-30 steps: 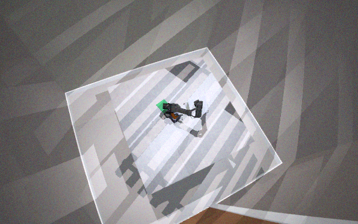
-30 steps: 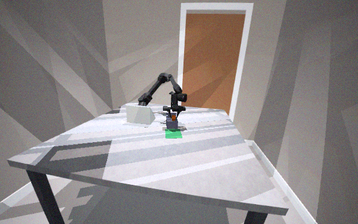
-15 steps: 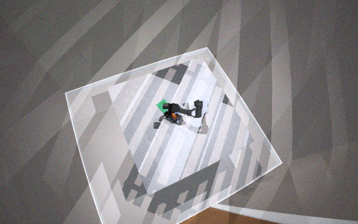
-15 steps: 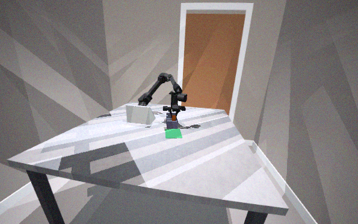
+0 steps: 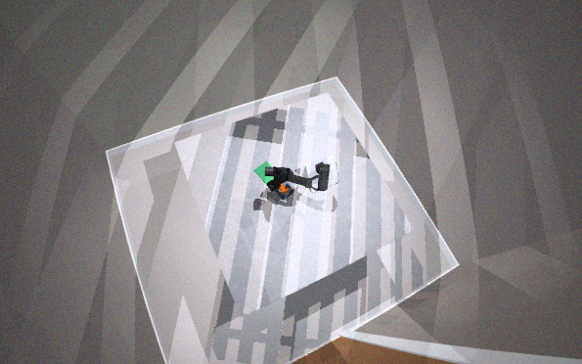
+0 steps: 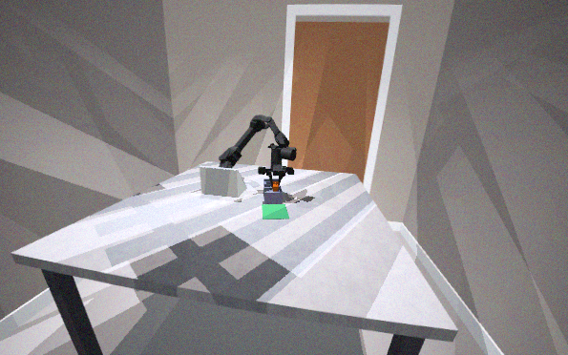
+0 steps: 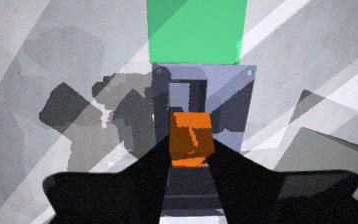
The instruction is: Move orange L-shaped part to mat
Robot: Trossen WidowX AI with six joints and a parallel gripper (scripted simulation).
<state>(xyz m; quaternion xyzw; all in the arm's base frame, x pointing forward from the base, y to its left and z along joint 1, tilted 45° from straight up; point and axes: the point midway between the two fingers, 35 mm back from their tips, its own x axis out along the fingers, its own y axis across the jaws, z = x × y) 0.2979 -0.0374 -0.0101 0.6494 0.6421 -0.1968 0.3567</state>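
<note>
The orange L-shaped part (image 5: 285,188) (image 6: 275,185) (image 7: 191,135) is tipped up steeply over the grey tray (image 6: 273,197) (image 7: 232,74). Its raised end is pinched between the two black fingers of my gripper (image 6: 275,183) (image 7: 192,142), which is shut on it. In the wrist view the mat-side stretch of the pocket is uncovered. The fingers and the part hide the rest of the pocket, so I cannot tell if the lower end still touches the tray. The green mat (image 5: 261,171) (image 6: 275,212) (image 7: 197,31) lies flat beside the tray with nothing on it.
A pale wedge-sided block (image 6: 219,181) (image 7: 332,172) stands near the arm's base, to one side of the tray. The arm (image 5: 302,181) (image 6: 242,139) reaches over from there. Dark shadows and bright stripes cross the table top (image 6: 341,267).
</note>
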